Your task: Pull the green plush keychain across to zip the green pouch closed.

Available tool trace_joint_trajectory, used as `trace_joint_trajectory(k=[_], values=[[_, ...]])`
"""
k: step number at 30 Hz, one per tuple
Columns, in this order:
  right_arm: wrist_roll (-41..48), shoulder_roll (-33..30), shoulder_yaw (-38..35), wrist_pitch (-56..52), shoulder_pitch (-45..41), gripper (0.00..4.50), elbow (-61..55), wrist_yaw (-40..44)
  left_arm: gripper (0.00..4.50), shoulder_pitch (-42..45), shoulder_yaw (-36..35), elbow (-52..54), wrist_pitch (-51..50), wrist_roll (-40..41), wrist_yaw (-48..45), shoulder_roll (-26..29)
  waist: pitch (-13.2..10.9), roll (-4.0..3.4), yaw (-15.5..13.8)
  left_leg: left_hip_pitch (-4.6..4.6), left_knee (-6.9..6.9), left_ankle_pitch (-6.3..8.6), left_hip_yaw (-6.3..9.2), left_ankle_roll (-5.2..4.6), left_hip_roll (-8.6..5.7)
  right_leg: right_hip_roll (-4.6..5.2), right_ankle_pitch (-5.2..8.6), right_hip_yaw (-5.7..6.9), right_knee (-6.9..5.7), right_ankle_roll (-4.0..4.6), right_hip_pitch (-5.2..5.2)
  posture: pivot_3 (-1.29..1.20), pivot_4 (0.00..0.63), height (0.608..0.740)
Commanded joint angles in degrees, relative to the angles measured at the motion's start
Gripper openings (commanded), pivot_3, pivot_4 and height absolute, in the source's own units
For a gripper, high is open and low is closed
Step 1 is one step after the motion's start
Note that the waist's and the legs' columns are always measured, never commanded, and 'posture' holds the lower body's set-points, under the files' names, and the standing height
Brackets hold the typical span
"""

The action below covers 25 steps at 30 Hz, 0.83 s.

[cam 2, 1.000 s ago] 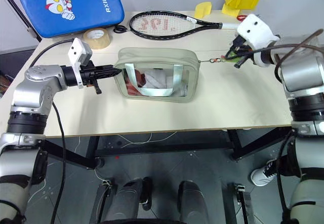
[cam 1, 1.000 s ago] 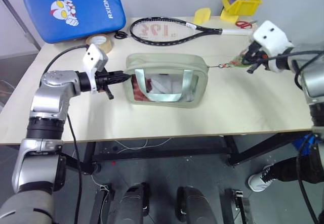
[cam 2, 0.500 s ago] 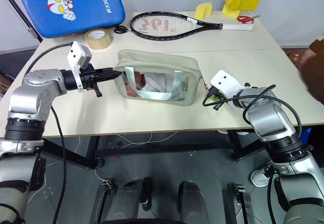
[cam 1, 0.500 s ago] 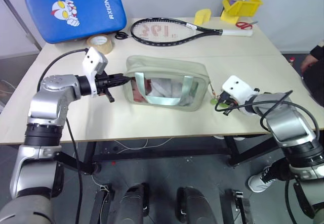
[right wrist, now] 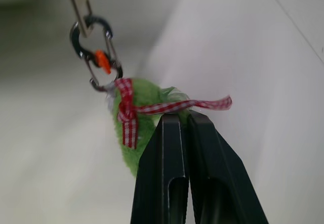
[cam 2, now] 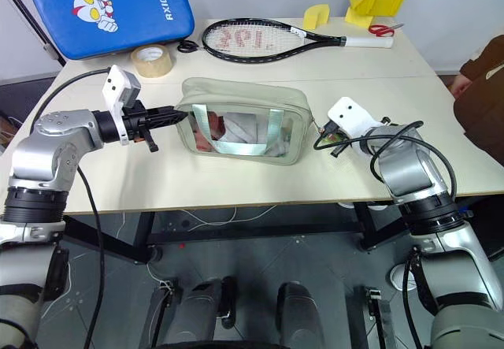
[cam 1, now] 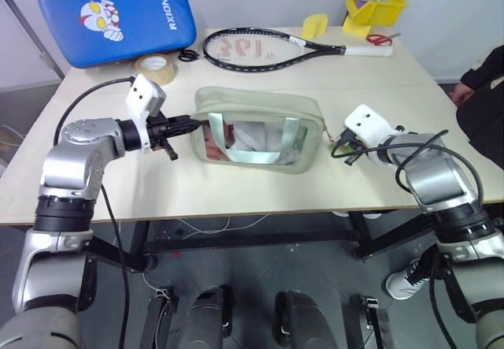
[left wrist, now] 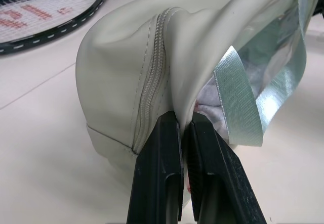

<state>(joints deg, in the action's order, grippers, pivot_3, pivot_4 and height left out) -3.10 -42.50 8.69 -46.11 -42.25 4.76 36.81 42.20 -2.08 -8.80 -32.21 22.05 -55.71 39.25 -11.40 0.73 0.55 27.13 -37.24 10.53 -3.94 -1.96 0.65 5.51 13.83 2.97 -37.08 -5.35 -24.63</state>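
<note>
One pouch, one keychain, two pincers on the job

We see the left pincer (left wrist: 185, 128) pinched tight on the end of the green pouch (cam 1: 260, 109), mid-worktop, while the right pincer (right wrist: 183, 120) sits closed on the green plush keychain (right wrist: 144, 125) just off the pouch's other end, toward the worktop's right edge. Along the far edge we count one racket (cam 1: 260, 48), one tape roll (cam 1: 155, 67), one blue cushion (cam 1: 118, 14).

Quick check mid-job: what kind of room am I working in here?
Probably a lab or test workspace: a plain table on a black frame, set with unrelated props such as a racket, a blue pad, tape and a yellow bin.
</note>
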Motion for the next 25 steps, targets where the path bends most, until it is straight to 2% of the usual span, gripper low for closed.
trace_joint_trajectory(k=[1,3,5,6,7,8,10,14,17,22,25], values=[[4.4,-0.3,-6.0,-3.1,-3.0,1.94,-4.0,2.2,0.00,-0.2,-1.6,2.8,-0.2,1.3,0.1,0.2,0.0,0.00,0.0,-0.01,0.00,0.00,0.00,0.00,0.00,0.00,0.00,0.00,0.00,0.00,0.01,0.00,0.150,0.740],[6.3,-0.5,-7.8,-4.6,-3.8,2.90,-5.3,3.0,0.00,-0.3,-1.5,3.2,-0.4,1.5,0.0,0.1,0.0,0.00,0.0,-0.01,0.01,0.00,0.01,0.00,0.00,0.00,0.00,0.00,0.00,0.00,0.01,0.00,0.150,0.740],[8.5,-1.6,-10.2,-5.8,-4.3,4.05,-6.4,4.3,0.00,-0.5,-1.4,3.9,-0.9,2.0,-0.1,0.1,0.0,0.00,-0.1,-0.01,0.01,0.00,0.02,0.00,0.00,0.00,0.00,0.00,0.00,0.00,0.02,0.00,0.150,0.740],[9.8,-2.8,-11.7,-5.8,-4.5,4.40,-6.9,5.5,0.00,-0.6,-1.3,4.4,-1.3,2.5,-0.5,0.1,0.0,0.00,-0.1,-0.01,0.00,0.00,0.03,0.00,0.00,0.00,0.00,0.01,0.00,0.00,0.02,0.00,0.150,0.740],[11.3,-3.6,-13.2,-6.1,-4.7,4.47,-7.3,6.7,0.00,-0.7,-1.4,4.8,-1.9,3.1,-0.7,0.1,0.0,0.00,-0.2,0.00,0.00,0.01,0.04,-0.01,0.00,0.01,0.00,0.01,0.01,0.00,0.02,0.00,0.150,0.740],[12.5,-4.3,-14.5,-6.3,-4.8,4.50,-7.7,7.4,0.57,-0.6,-1.9,5.0,-2.9,3.7,-0.5,0.1,0.0,0.00,-0.3,0.00,0.00,0.01,0.03,-0.01,-0.02,0.02,0.00,0.01,0.01,0.00,0.02,0.00,0.150,0.740],[15.3,-6.4,-16.6,-6.6,-5.1,4.50,-8.5,9.7,1.09,-0.8,-2.4,6.2,-3.8,4.9,-1.6,0.9,0.0,0.00,-0.3,0.00,-0.01,0.01,0.03,-0.01,-0.02,0.02,0.00,0.01,0.01,0.00,0.03,0.00,0.150,0.740],[19.8,-9.3,-18.7,-6.2,-4.5,4.50,-10.1,13.8,3.04,-1.3,-3.0,7.0,-3.5,5.9,-5.3,4.2,0.0,0.00,0.0,-0.02,0.03,0.01,0.03,-0.01,0.00,0.02,0.00,0.01,0.03,0.00,0.02,0.00,0.150,0.740],[23.5,-11.6,-19.8,-5.7,-3.3,4.50,-11.6,17.8,4.44,-2.2,-3.6,6.4,-1.8,6.7,-12.3,9.6,0.0,0.00,0.3,-0.13,0.09,0.01,0.03,-0.01,0.01,0.02,0.01,-0.04,0.02,0.01,0.05,0.00,0.150,0.740],[28.5,-13.9,-22.0,-4.5,3.3,4.50,-16.3,22.5,4.44,-2.8,-3.8,4.5,-1.0,7.6,-18.9,14.4,0.0,0.00,-0.1,-0.18,0.12,0.02,0.04,0.00,0.04,0.02,0.02,-0.06,0.04,0.03,0.07,0.00,0.150,0.740],[29.7,-14.5,-22.9,-3.3,9.1,4.50,-20.0,23.2,4.44,-3.6,-3.6,4.3,-1.8,7.5,-19.1,15.2,0.0,0.00,-0.2,-0.19,0.08,0.03,0.14,0.00,0.03,0.07,0.03,-0.04,0.08,0.05,0.14,0.00,0.150,0.740]])
